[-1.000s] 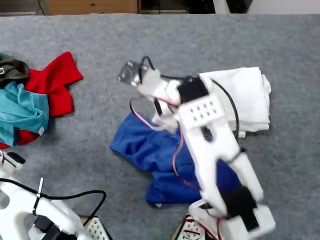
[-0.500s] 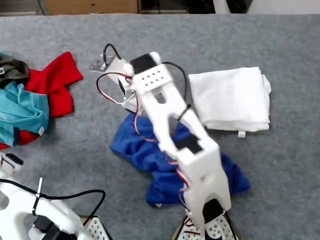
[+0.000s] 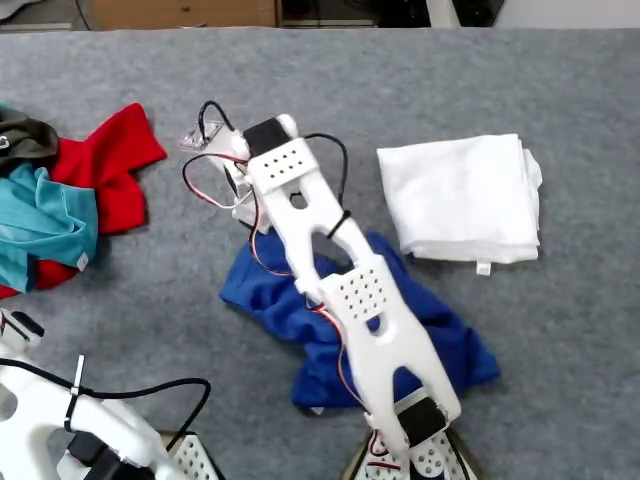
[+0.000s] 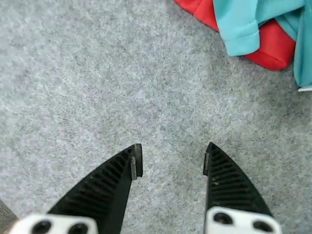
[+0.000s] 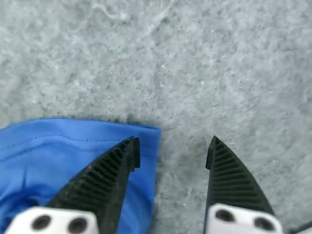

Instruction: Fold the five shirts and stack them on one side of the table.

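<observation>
A crumpled blue shirt (image 3: 330,310) lies in the middle of the grey table (image 3: 420,80). My right arm (image 3: 300,210) stretches across it to its far left corner. In the right wrist view my right gripper (image 5: 173,146) is open just above that blue corner (image 5: 73,146), one finger over the cloth, the other over bare table. A folded white shirt (image 3: 460,195) rests at the right. Red (image 3: 110,160), teal (image 3: 45,225) and dark olive (image 3: 20,135) shirts lie heaped at the left edge. My left gripper (image 4: 173,156) hangs open over bare table near the teal (image 4: 243,24) and red (image 4: 268,48) cloth.
The left arm's base (image 3: 60,425) with its cable sits at the near left corner. Bare grey table runs between the heap and the blue shirt and along the far side. A wooden cabinet (image 3: 180,12) stands beyond the far edge.
My right arm has swung left and down to the blue shirt's far left corner. The left arm has stayed put.
</observation>
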### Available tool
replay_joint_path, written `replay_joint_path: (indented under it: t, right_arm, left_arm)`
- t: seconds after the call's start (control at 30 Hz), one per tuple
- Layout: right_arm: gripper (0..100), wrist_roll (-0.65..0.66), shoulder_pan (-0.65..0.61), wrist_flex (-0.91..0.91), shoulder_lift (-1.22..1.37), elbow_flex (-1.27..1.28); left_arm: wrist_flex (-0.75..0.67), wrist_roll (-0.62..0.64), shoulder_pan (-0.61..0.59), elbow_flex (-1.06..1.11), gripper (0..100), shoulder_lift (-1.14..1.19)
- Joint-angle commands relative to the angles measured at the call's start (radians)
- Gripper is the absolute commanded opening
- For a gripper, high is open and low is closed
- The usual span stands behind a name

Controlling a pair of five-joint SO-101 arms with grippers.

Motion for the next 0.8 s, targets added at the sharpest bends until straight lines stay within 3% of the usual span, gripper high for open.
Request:
replay_joint_path:
  t: [0.0,0.33,0.77]
  right_arm:
    - [23.4,-0.023,-0.013,0.025,-0.027,-0.042]
    - [23.4,-0.014,-0.024,0.018,-0.194,0.206]
    - [23.4,-0.018,-0.054,-0.052,-0.074,0.208]
  left_arm:
    - [-0.011,-0.008,-0.005,-0.026,21,-0.018]
    - [-0.006,-0.006,-0.006,-0.026,21,-0.018]
    - [-0.005,-0.006,-0.011,-0.026,21,-0.019]
